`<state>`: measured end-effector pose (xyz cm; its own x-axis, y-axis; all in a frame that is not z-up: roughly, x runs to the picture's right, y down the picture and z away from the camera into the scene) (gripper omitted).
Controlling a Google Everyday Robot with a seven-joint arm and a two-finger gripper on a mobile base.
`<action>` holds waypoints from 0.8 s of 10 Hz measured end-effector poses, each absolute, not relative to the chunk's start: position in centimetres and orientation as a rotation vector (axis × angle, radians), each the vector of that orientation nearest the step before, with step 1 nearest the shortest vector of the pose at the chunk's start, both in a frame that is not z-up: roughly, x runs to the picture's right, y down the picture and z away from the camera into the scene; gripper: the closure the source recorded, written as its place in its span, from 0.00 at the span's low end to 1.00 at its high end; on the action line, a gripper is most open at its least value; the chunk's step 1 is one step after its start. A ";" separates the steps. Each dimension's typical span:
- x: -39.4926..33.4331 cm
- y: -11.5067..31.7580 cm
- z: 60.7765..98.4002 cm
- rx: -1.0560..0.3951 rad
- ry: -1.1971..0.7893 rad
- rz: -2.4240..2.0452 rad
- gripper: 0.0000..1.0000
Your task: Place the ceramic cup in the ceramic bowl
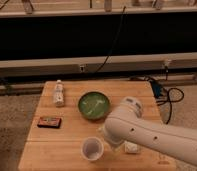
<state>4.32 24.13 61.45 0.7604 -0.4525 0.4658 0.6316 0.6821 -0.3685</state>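
The ceramic cup point(92, 148), small, white and upright, stands on the wooden table point(52, 150) near its front edge. The ceramic bowl point(94, 105), green and glossy inside, sits behind it in the middle of the table with nothing in it. My white arm reaches in from the lower right. Its gripper point(103, 133) is at the arm's end, just right of the cup and a little above it, between the cup and the bowl. The bulk of the arm hides most of the gripper. Nothing shows in its hold.
A slim white bottle point(58, 93) lies at the table's back left. A dark flat packet point(49, 122) lies at the left. A small white thing point(132, 147) lies partly under my arm. Cables point(167, 95) trail on the floor at the right.
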 end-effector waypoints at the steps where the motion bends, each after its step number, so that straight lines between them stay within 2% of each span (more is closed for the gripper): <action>1: 4.4 25.0 60.8 -0.552 -0.361 -0.640 0.20; 4: 4.6 28.3 60.0 -0.583 -0.390 -0.677 0.20; 8: 3.9 31.3 61.8 -0.561 -0.425 -0.674 0.20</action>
<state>3.95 31.25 61.82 0.7067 -0.4627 0.5353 0.6826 0.6448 -0.3439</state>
